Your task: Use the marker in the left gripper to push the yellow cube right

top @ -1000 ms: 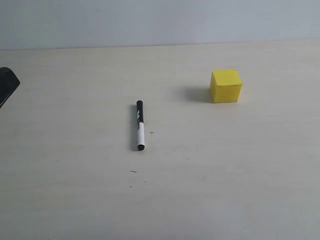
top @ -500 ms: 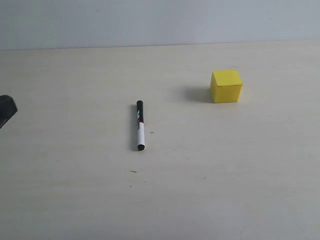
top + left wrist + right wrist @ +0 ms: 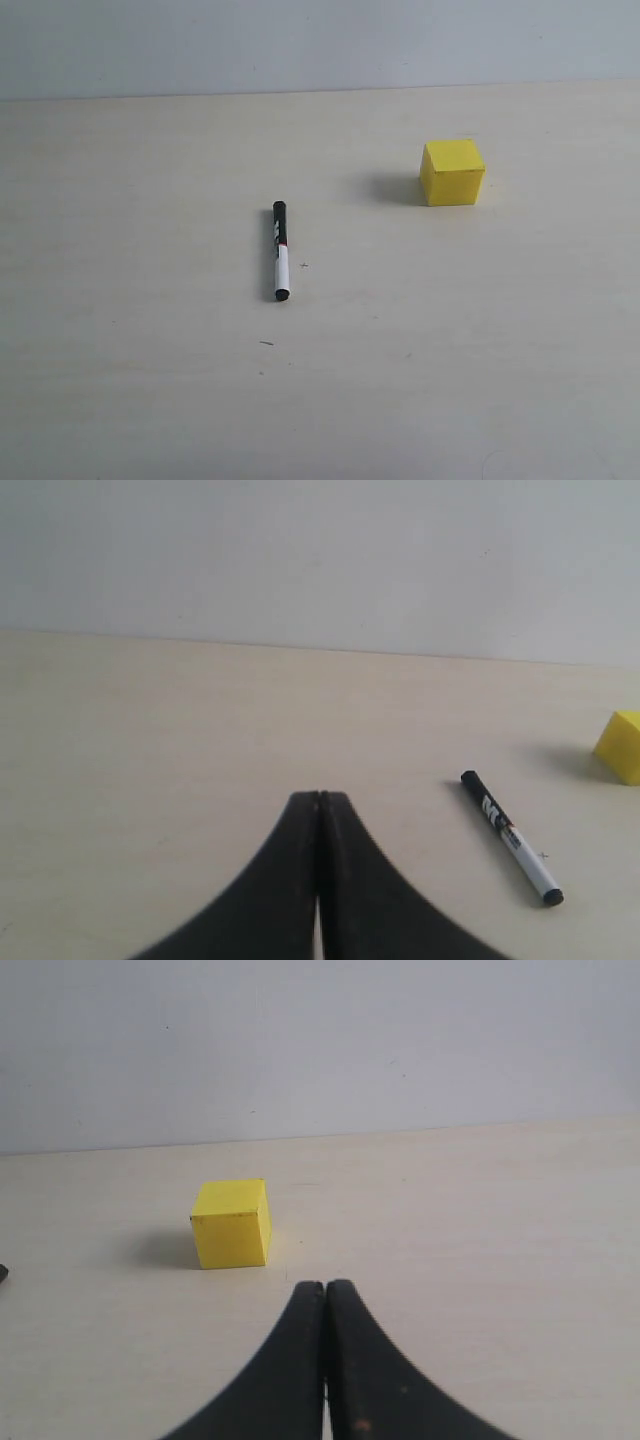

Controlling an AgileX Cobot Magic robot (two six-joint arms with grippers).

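The marker [image 3: 280, 251] lies flat on the table left of centre, black cap end away from the camera; no gripper holds it. It also shows in the left wrist view as marker [image 3: 511, 837]. The yellow cube [image 3: 453, 172] sits at the upper right, well apart from the marker, seen too as cube [image 3: 232, 1224] and at the frame edge as cube [image 3: 621, 747]. My left gripper [image 3: 320, 800] is shut and empty, some way short of the marker. My right gripper [image 3: 325, 1288] is shut and empty, short of the cube. Neither gripper shows in the exterior view.
The pale wooden table [image 3: 450, 350] runs back to a plain light wall [image 3: 320, 40]. Small dark specks [image 3: 266, 343] mark the surface near the marker.
The black left gripper at the exterior view's left edge has drawn back leftward and is now out of that view. Marker and cube have not moved.
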